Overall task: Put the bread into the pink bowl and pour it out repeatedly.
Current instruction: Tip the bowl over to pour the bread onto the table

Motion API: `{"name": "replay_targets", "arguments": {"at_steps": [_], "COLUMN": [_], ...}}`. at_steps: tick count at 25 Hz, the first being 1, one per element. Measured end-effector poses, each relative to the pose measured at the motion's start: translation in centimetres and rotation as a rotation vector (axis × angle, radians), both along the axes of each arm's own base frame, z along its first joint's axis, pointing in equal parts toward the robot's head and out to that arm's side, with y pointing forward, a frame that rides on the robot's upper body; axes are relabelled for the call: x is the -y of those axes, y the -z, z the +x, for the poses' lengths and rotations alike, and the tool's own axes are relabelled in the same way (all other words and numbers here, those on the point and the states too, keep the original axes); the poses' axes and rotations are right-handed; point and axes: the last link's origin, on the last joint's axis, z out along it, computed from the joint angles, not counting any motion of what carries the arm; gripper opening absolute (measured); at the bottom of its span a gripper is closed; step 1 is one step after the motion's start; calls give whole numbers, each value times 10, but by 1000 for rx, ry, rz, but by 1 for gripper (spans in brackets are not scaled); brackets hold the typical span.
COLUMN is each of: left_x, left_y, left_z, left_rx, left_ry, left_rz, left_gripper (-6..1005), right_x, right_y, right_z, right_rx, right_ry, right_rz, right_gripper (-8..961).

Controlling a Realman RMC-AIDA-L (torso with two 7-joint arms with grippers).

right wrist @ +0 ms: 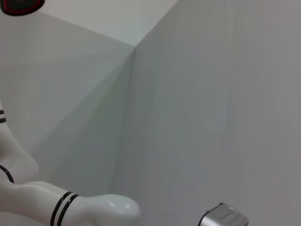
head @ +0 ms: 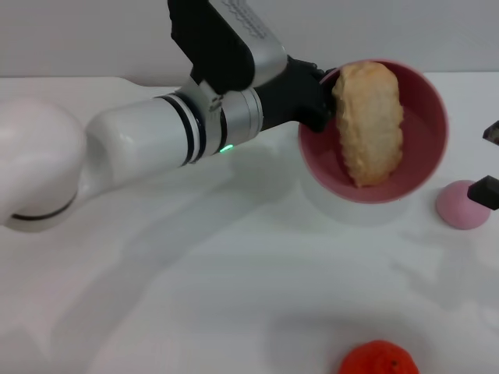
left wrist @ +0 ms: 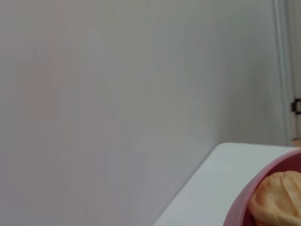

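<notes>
The left end effector (head: 321,100) grips the rim of the pink bowl (head: 425,167), held tipped on its side above the white surface (head: 195,296). The bread (head: 368,123) lies inside, against the tilted wall. The right end effector (head: 490,164) sits at the edge near a pink lump (head: 461,205); it is partly open.

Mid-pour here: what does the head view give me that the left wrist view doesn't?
Only the head view shows the left tool clamped on the pink bowl's rim, with the bowl lifted and tilted toward the camera. It also shows the full bread leaning inside it, a small pink lump and an orange fruit on the table, and the right tool at the right edge. Both views show the grey wall behind the table. Both show part of the bowl's rim with bread in it.
</notes>
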Motion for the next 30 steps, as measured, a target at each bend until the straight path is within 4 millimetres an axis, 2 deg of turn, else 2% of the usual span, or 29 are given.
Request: {"name": "replay_targets", "arguments": {"at_steps": [17, 30], "left_x": [-13, -9], "left_y": [-5, 1], "left_z": [-10, -14], "left_rx": [-144, -284], "left_ry": [45, 100], "left_rz": [227, 389], "left_gripper": [42, 42], "right_x": [0, -1], "right_y": [0, 2], "right_z": [-1, -4], "right_rx": [-10, -25], "right_ry": [-3, -15], "right_rz": [-5, -12], "right_gripper": [480, 481]}}
